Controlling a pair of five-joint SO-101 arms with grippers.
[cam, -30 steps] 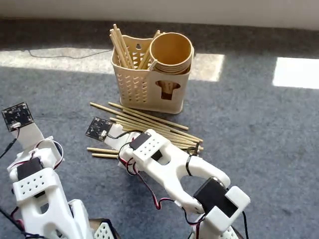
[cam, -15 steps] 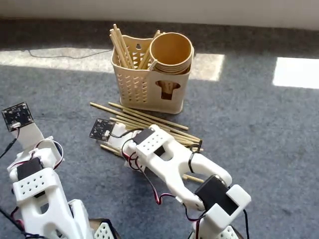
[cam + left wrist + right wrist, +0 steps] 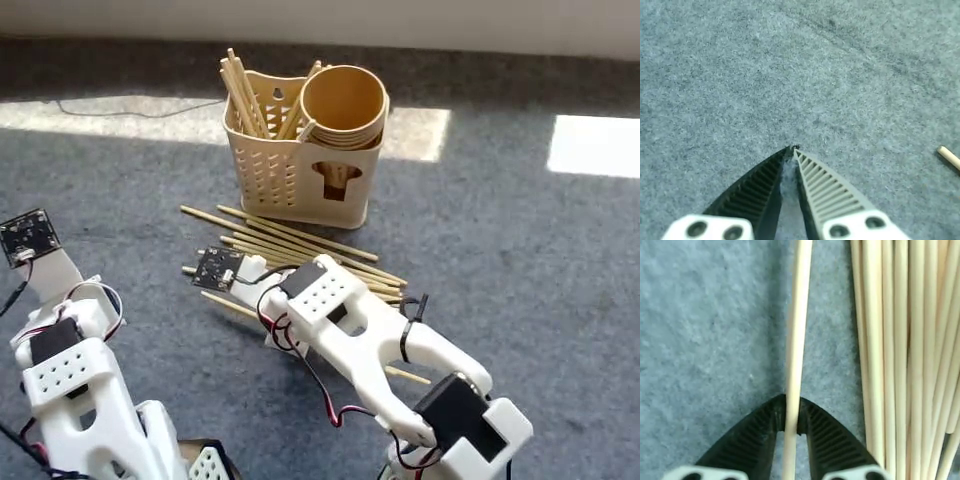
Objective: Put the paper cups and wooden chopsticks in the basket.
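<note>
A cream slotted basket (image 3: 290,165) stands on the carpet and holds stacked paper cups (image 3: 343,100) and several wooden chopsticks (image 3: 243,92). More chopsticks (image 3: 300,248) lie in a loose pile in front of it. My right arm (image 3: 345,320) reaches over the near side of that pile. My right gripper (image 3: 792,401) is shut on a single chopstick (image 3: 799,325), which lies apart beside the pile (image 3: 905,340). That chopstick (image 3: 226,304) sticks out from under the arm. My left gripper (image 3: 792,148) is shut and empty, its tips above bare carpet.
The floor is grey carpet (image 3: 520,260) with sunlit patches behind the basket. My left arm (image 3: 70,370) stands at the near left, away from the pile. One chopstick end (image 3: 949,156) shows off to the side in the left wrist view.
My right arm has swung right and toward the near edge, and the chopstick in its gripper has turned diagonal, its end now showing at the arm's right. The left arm shifted slightly left.
</note>
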